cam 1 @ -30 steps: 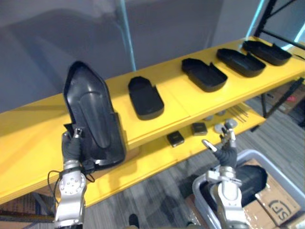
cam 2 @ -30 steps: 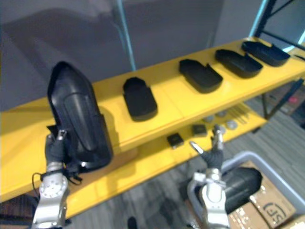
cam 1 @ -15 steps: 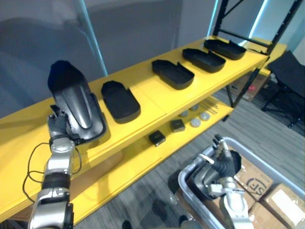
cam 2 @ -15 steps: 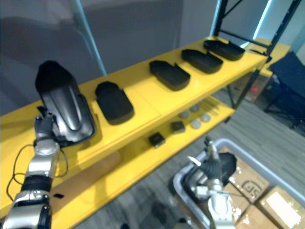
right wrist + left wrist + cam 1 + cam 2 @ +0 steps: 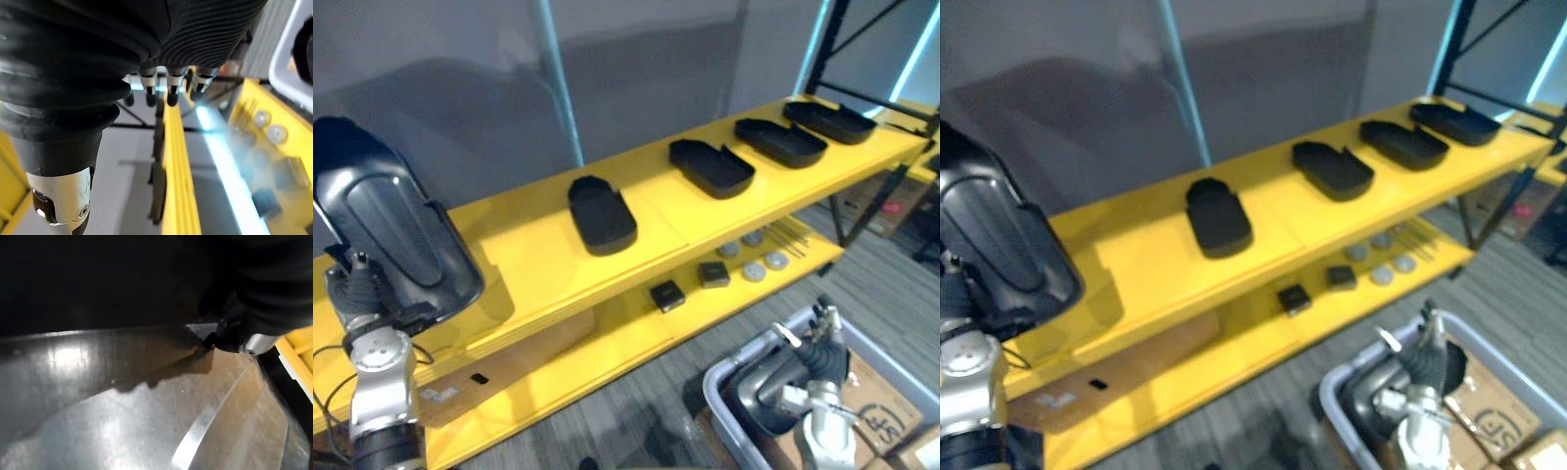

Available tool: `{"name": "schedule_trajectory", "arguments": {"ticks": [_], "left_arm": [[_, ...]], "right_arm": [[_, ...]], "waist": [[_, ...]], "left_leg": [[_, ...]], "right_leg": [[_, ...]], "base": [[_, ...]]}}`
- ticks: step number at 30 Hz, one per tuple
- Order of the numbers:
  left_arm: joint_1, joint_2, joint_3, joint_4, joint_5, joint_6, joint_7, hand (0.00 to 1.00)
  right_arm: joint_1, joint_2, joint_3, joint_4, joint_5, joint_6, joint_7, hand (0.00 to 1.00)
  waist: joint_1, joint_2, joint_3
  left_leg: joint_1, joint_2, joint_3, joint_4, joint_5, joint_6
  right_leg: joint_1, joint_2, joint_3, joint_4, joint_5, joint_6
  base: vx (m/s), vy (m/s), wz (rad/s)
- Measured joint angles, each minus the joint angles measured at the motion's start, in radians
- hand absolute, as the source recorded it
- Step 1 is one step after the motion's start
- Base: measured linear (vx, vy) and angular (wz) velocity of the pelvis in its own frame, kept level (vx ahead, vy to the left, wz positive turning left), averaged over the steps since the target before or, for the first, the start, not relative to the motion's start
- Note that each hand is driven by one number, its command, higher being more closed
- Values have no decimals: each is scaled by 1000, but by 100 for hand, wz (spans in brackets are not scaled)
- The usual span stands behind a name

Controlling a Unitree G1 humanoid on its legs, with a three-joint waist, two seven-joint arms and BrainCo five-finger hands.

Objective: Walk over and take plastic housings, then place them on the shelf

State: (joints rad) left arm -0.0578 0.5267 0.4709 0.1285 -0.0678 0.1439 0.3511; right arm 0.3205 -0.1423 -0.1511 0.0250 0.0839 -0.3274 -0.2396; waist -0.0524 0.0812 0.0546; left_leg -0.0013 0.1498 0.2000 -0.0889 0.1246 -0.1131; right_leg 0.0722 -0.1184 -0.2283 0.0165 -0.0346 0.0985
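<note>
My left hand (image 5: 357, 294) is shut on the lower end of a big black plastic housing (image 5: 396, 230), holding it tilted over the left front part of the yellow shelf (image 5: 529, 255). Its glossy surface (image 5: 122, 406) is very close in the left wrist view. Several more black housings lie in a row along the shelf's top board, the nearest (image 5: 602, 211) at the middle and the farthest (image 5: 827, 119) at the right end. My right hand (image 5: 822, 354) is open, fingers (image 5: 168, 95) straight, above a grey bin (image 5: 720, 387) that holds another dark housing (image 5: 764, 387).
The lower shelf board carries two small black boxes (image 5: 668, 294) and some round silver discs (image 5: 759, 264). Cardboard boxes (image 5: 886, 401) lie inside the bin at the lower right. A black frame upright (image 5: 832, 29) stands at the shelf's right end.
The camera has shifted. The housing in my left hand is now farther left of the shelf's row and nearer to me. My right hand has stayed over the bin.
</note>
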Motion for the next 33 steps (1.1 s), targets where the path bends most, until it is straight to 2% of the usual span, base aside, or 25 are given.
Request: {"name": "schedule_trajectory", "arguments": {"ticks": [3,4,6,8,12,16,17,18,27,29,33], "left_arm": [[-3,83,-12,91,9,0,-38,100],[-9,134,-22,171,11,2,-78,100],[-22,152,-27,219,31,4,-108,100],[-45,193,-79,296,41,18,-180,100],[-90,213,-152,369,48,41,-274,100],[-155,229,-171,452,46,54,-318,100],[-169,241,-173,476,46,57,-332,100],[-178,256,-177,494,45,60,-337,100],[-245,262,-192,592,-4,84,-336,100],[-279,262,-212,614,-13,123,-336,100],[-326,262,-213,666,-41,165,-334,100]], "right_arm": [[-4,-3,6,23,0,0,0,0],[-6,-3,7,50,1,5,0,0],[-8,-5,7,63,2,8,0,0],[-11,-6,7,71,6,12,2,0],[-14,-26,22,73,22,22,14,0],[-13,-49,43,77,23,23,29,0],[-12,-50,49,79,22,23,32,0],[-12,-50,54,79,23,23,40,0],[-11,-52,67,110,26,23,48,0],[-14,-55,82,112,26,23,51,0],[-16,-60,96,113,29,23,62,0]], "waist": [[6,-10,-6],[6,-22,-14],[6,-29,-18],[6,-40,-24],[5,-41,-25],[5,-35,-21],[-4,-35,-20],[-15,-37,-19],[-29,-50,-9],[-32,-49,5],[-42,-51,16]], "left_leg": [[-1,-1,2,0,0,0],[-2,-2,4,0,0,0],[-6,-3,4,0,0,0],[-8,-4,4,0,0,0],[-1,-1,11,0,0,-1],[-1,4,31,0,-1,-1],[-1,5,32,0,-1,-1],[-1,6,34,0,-1,-1],[2,8,60,0,0,-1],[2,8,61,0,0,-1],[1,8,67,0,0,-1]], "right_leg": [[0,-1,2,-4,4,0],[2,-1,5,-4,9,3],[1,-1,5,-4,13,8],[-1,-1,6,-3,15,8],[-2,0,14,4,13,4],[-23,3,39,14,9,-4],[-26,4,40,18,8,-4],[-30,4,43,22,8,-4],[-45,5,70,25,13,-6],[-45,5,70,26,14,-6],[-53,5,78,29,14,-6]], "base": [[19,-4,-2],[61,-10,-3],[45,-5,0],[0,0,0],[-12,-2,-4],[-51,4,-18],[-33,7,-4],[-23,7,-7],[0,4,-8],[0,0,0],[-1,-3,-5]]}}
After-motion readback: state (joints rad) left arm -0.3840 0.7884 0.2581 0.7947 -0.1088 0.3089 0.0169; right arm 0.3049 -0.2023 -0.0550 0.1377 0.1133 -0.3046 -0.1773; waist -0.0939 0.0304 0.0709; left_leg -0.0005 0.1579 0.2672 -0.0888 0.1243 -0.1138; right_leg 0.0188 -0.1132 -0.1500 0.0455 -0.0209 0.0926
